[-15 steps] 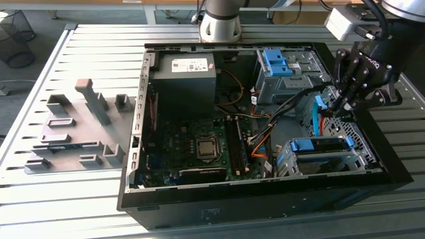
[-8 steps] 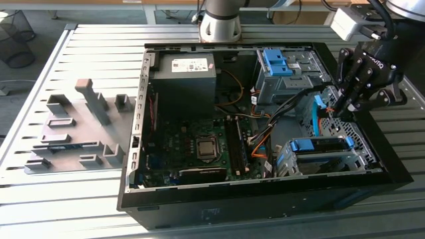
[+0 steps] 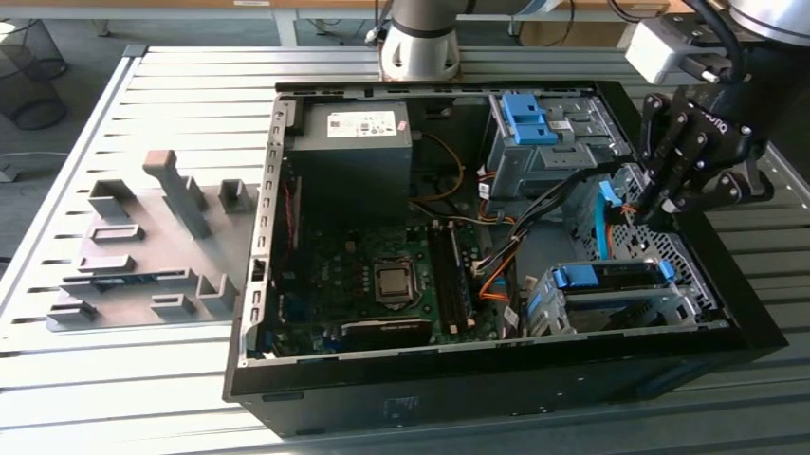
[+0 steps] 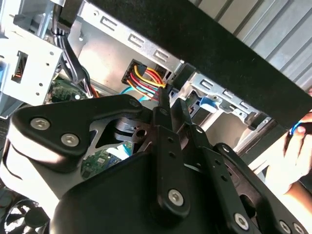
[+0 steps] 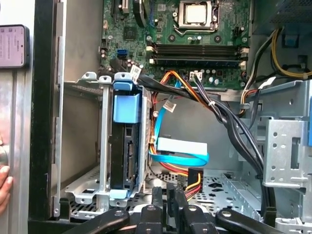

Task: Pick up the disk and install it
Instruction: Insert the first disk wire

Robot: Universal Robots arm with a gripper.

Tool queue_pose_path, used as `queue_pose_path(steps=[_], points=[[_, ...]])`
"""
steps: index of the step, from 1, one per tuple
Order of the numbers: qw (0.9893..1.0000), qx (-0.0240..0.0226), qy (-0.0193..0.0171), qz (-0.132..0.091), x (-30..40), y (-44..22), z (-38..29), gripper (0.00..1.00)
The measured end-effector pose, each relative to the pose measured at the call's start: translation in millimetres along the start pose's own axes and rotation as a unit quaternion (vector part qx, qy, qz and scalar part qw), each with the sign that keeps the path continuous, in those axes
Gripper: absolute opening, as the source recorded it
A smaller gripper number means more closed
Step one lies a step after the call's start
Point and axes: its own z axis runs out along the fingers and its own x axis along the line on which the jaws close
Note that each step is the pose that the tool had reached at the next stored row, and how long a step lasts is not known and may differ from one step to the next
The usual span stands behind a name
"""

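Disk (image 5: 126, 146): seated upright in its lower bay (image 5: 102, 146), install apparently complete; gripper (image 3: 661, 204): fingers drawn narrow, holding nothing, hanging just above.

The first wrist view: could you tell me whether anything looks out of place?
Two things stand out. A person's hand sits outside the case wall, near the gripper. Inside, a blue data cable and a power plug lie loose beside the bay holding the disk.

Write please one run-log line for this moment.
gripper: slightly open, holds nothing | over open computer case | disk: seated in drive cage
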Motion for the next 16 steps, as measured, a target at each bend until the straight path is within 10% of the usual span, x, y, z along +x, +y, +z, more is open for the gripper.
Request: queue_pose_path(steps=[4, 16], points=[[1.0000, 0.0005, -0.0066, 0.000, 0.2, 2.3, -4.3, 0.24], [0.9997, 0.0035, -0.0068, -0.022, -0.4, 4.3, 3.3, 0.24]])
